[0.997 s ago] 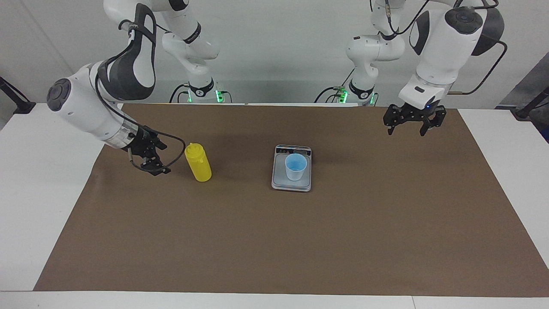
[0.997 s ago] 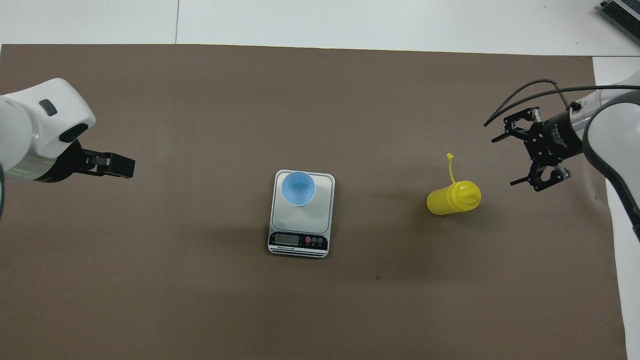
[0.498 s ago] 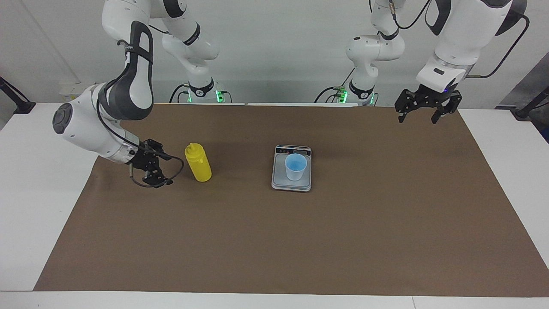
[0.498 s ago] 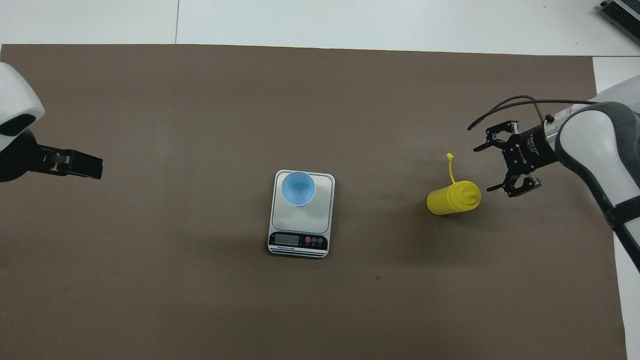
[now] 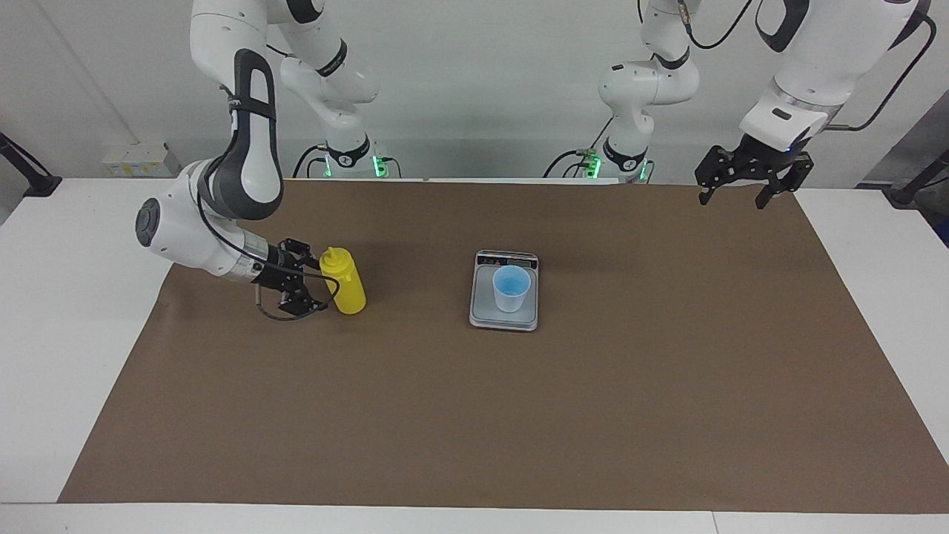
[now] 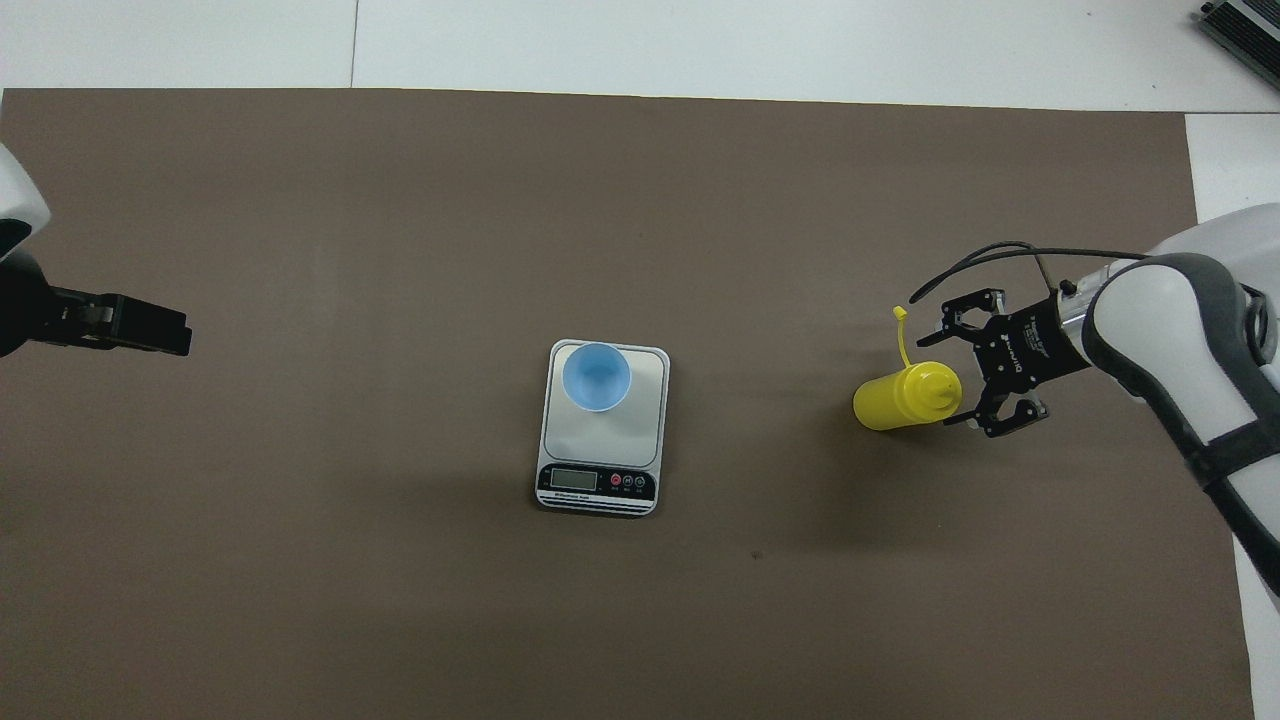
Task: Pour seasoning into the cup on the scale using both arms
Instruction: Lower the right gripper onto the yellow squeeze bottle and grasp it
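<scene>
Facing view: the right gripper [image 5: 308, 288] sits low beside the seasoning [image 5: 342, 280], fingers spread and level with the bottle's upper body, apparently not yet clamped. The seasoning stands upright on the brown mat [image 5: 474, 415] toward the right arm's end of the table, long axis vertical, nozzle up — its tethered cap hangs off to one side, as the overhead view shows. Risk: if one finger meets the bottle first, the tall, narrow body could be pushed over or skid; a high grasp may also let it swing when tilted. The cup [image 5: 511, 288] stands on the scale [image 5: 483, 315] at mid-table. The left gripper [image 5: 745, 178] waits, spread open, over the mat's edge.
</scene>
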{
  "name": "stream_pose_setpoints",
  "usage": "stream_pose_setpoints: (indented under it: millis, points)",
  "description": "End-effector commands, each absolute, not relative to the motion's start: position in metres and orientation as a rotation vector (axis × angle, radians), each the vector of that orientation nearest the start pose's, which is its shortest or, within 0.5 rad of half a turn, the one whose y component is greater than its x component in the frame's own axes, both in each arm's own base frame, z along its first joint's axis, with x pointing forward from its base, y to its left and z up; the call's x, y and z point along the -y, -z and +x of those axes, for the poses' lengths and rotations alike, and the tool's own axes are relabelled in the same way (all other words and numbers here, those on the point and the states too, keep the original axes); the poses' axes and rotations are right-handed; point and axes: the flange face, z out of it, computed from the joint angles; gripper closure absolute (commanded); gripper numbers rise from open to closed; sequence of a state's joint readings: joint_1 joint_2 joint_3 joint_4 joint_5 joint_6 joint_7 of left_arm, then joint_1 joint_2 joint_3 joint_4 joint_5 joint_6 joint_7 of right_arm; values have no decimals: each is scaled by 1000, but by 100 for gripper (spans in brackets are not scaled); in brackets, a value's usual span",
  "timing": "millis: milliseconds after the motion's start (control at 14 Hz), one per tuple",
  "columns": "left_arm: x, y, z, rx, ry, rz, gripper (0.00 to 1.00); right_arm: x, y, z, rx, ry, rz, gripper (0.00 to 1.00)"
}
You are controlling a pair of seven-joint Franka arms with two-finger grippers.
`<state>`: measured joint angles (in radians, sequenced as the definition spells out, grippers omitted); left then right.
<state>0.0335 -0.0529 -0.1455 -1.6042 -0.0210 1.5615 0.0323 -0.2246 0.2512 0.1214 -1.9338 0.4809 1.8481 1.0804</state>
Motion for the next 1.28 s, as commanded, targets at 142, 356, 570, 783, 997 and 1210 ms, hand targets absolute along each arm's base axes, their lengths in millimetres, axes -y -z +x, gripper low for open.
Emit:
stream_pose_setpoints:
  millis: [142,356,570,783,997,1210]
  points:
    - [60,-645,534,-343,-8,-3107,0,12,-332,545,-1766,-716,-2070,0]
    - [59,-638,529,-323,-27,-3111,0,8,-327,541,-1764,-703,-2065,0]
    - [60,-634,527,-283,-23,-3120,0,-4,-332,547,-1748,-668,-2082,91]
    - [60,-634,528,-218,-10,-3125,0,-8,-334,551,-1845,-649,-2020,100]
    - [59,-634,529,-215,0,-3119,0,-53,-357,556,-1922,-573,-1978,100]
    - [58,-631,528,-201,-3,-3121,0,-98,-375,561,-2049,-467,-1949,100]
